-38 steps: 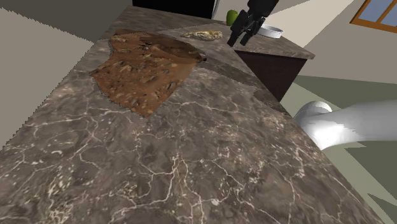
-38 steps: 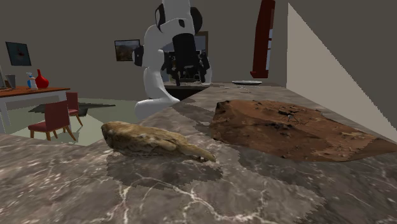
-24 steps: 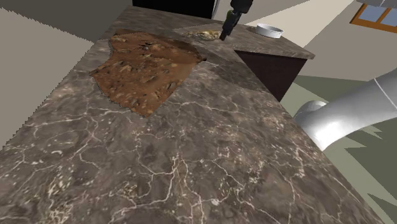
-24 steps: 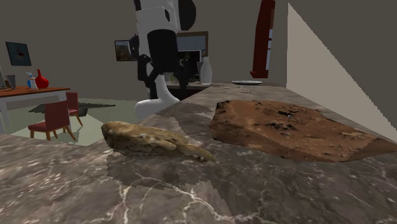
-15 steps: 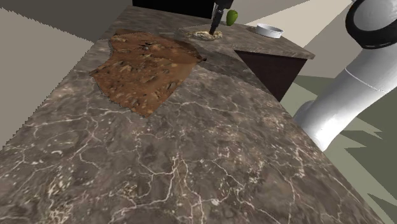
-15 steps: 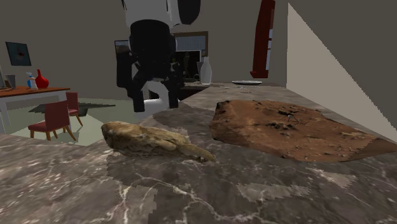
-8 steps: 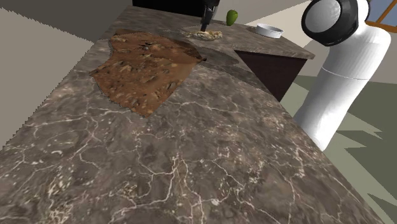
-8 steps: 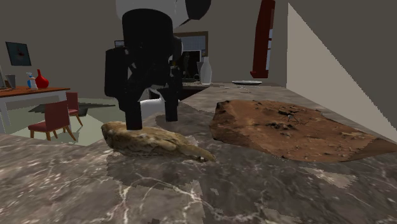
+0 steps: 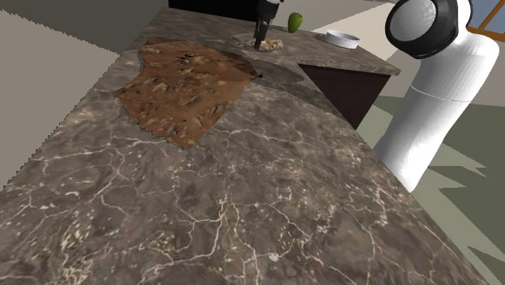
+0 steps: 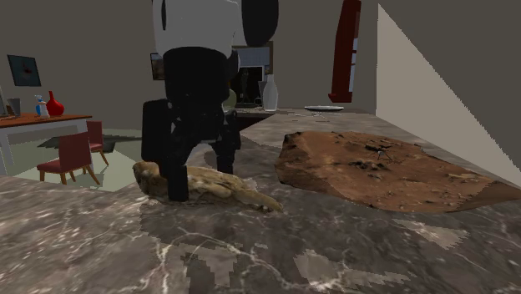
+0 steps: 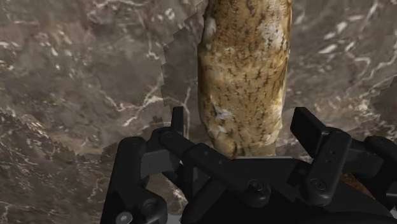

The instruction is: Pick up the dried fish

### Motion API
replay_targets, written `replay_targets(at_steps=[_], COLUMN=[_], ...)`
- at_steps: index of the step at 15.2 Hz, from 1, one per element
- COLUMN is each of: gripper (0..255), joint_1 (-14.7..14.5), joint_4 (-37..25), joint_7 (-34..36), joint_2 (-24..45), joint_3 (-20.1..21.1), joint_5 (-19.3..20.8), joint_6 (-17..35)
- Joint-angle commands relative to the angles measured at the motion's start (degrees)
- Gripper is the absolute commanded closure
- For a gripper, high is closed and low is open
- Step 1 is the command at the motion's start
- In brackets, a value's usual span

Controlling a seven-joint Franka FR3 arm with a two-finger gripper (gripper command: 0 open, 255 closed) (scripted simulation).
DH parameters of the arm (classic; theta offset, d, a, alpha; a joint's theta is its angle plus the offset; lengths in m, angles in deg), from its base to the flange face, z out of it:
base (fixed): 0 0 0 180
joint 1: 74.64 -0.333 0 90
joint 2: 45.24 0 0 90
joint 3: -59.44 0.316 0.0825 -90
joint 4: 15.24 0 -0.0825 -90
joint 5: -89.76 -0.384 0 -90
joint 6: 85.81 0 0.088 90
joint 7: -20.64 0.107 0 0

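— What do we see nearest?
— Our tool (image 11: 242, 124), fingers apart, straddling the dried fish (image 11: 242, 63) on the counter (image 11: 76, 76); touching or not, we cannot tell.
— And beyond?
— The fish's far end is cut off.

1. No word, label, brand or number reads anywhere on the counter, the arm or the room behind.
2. The framed picture (image 10: 23, 70) on the far wall: its marks are too small to read.
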Motion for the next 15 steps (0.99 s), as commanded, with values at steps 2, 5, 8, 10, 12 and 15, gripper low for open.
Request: replay_targets(at_steps=[2, 5, 8, 10, 12, 15], gripper=[255, 255, 255, 255, 255, 255], joint_1=[-0.02, -0.02, -0.03, 0.0, 0.06, 0.18], joint_4=[0.1, 0.1, 0.15, 0.14, -1.63, -4.51], joint_7=[0.02, 0.02, 0.04, -0.01, 0.01, 0.01], joint_2=[-0.01, 0.01, -0.05, -0.02, 0.15, 0.58], joint_3=[0.01, 0.01, 0.02, 0.0, -0.03, -0.08], joint_5=[0.0, 0.0, 0.02, 0.0, -0.03, -0.15], joint_6=[0.11, 0.13, 0.13, 0.14, -1.46, -3.93])
